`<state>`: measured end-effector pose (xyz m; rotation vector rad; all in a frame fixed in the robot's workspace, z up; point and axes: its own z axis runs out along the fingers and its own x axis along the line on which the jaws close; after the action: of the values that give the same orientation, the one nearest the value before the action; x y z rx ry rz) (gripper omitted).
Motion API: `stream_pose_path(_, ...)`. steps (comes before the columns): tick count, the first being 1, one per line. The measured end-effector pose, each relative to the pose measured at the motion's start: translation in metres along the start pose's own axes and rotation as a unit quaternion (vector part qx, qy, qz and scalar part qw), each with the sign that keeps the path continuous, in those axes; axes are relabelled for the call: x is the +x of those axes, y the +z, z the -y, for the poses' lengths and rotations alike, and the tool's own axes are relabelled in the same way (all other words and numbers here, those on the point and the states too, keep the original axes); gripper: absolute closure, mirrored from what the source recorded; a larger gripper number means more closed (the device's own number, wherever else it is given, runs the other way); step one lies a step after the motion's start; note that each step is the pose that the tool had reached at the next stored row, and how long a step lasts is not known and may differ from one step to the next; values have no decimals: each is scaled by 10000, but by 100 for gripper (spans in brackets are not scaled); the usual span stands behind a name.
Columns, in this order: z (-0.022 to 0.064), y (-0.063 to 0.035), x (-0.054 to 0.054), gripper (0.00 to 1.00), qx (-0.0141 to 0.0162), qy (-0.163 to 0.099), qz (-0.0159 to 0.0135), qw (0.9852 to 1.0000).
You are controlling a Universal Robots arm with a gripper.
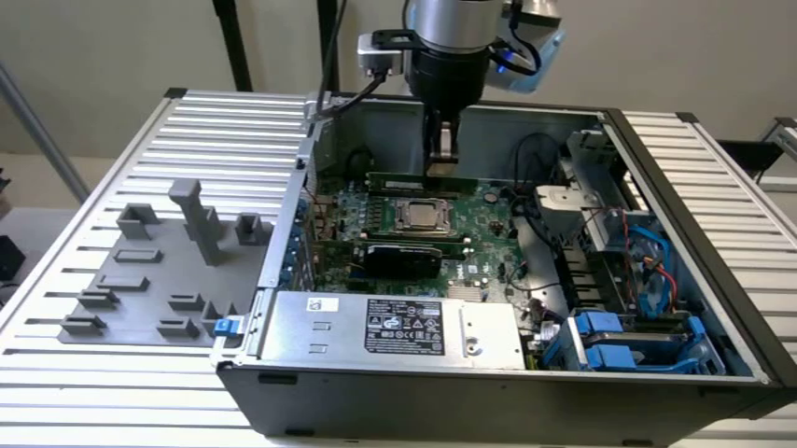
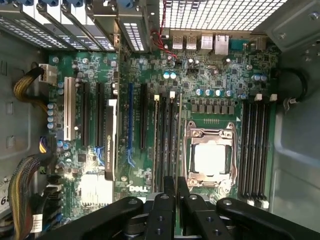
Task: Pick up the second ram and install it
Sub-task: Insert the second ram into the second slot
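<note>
1. Beside the CPU socket [image 1: 424,215], the second ram [image 1: 396,181] stands upright on edge over the memory slots [image 2: 165,150].
2. Gripper [image 1: 439,166] pinches its top edge, jaws narrow.
3. Pickup done; full seating looks unfinished.

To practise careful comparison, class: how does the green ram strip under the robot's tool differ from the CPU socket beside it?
The second ram is a long, thin green strip; the CPU socket is square and silvery. The ram stands on its edge; the socket lies flat. The tool is closed on the ram; nothing touches the socket. Both are inside the open computer case.
</note>
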<state>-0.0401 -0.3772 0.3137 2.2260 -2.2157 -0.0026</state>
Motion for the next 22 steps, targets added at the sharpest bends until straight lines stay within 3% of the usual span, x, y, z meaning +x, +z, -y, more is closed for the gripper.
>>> stream_pose_path(22, 1, 401, 0, 86, 9, -1, 0, 10000)
